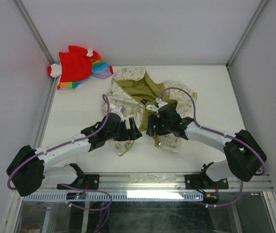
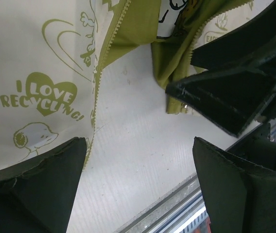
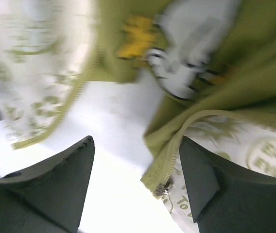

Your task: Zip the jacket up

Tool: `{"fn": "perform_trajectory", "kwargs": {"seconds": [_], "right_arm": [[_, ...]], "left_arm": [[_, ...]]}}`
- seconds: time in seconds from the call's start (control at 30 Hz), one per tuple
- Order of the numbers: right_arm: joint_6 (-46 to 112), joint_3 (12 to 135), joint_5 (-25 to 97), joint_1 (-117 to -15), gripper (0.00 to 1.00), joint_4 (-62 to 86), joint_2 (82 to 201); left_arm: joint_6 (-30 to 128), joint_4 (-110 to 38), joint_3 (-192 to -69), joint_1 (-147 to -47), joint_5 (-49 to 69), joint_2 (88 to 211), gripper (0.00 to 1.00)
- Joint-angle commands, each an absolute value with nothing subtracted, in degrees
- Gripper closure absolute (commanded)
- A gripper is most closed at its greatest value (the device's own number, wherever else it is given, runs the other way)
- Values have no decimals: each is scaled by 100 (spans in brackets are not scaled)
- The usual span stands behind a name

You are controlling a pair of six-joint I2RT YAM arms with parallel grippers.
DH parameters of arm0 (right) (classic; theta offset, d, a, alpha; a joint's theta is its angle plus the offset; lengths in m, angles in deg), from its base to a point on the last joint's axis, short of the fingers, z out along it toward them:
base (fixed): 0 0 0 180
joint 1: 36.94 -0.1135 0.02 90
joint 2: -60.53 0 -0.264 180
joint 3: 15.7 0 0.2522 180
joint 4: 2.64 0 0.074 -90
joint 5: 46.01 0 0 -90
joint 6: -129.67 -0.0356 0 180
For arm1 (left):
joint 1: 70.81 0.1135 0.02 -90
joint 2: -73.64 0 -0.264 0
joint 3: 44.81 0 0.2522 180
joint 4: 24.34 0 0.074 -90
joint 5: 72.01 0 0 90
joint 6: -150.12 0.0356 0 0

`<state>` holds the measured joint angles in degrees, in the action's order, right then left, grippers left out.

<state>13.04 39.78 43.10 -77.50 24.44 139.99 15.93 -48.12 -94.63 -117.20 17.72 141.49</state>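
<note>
Left wrist view: our left gripper [image 2: 138, 145] has its jaws wide apart, with just bare table [image 2: 128, 87] between them. One finger [image 2: 36, 187] overlaps the jacket [image 2: 41, 73] at its zipper strip [image 2: 99, 73]. Past the other finger, the right gripper [image 2: 225, 92] crowds in over the other flap. Its jaws are spread too, and we see the zipper end [image 3: 163, 187] just inside one finger [image 3: 208, 179]. In the top external view, well beyond both jaws, a red and rainbow garment [image 1: 78, 67] lies in the far corner.
</note>
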Motion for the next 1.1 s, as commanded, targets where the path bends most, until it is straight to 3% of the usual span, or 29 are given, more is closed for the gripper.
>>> {"fn": "perform_trajectory", "kwargs": {"seconds": [0.0, 0.17, 0.3, 0.63, 1.07], "right_arm": [[1836, 4741, 3039, -8228, 28, 1677, 14231], [1968, 5100, 3059, -8414, 28, 2171, 14305], [1948, 4792, 3499, -8406, 28, 2305, 13712], [1131, 4165, 5817, -8240, 32, 3668, 12982], [757, 3104, 5775, -7829, 33, 2804, 12259]], "left_arm": [[1546, -4592, -9378, -11686, 1860, 13877, 7], [1471, -4529, -9275, -11691, 1793, 13756, 9], [1512, -4419, -9258, -11693, 1670, 13800, 11], [2079, -4017, -9887, -11800, 847, 14941, 32], [3204, -4146, -11563, -11827, 89, 17206, 45]]}}
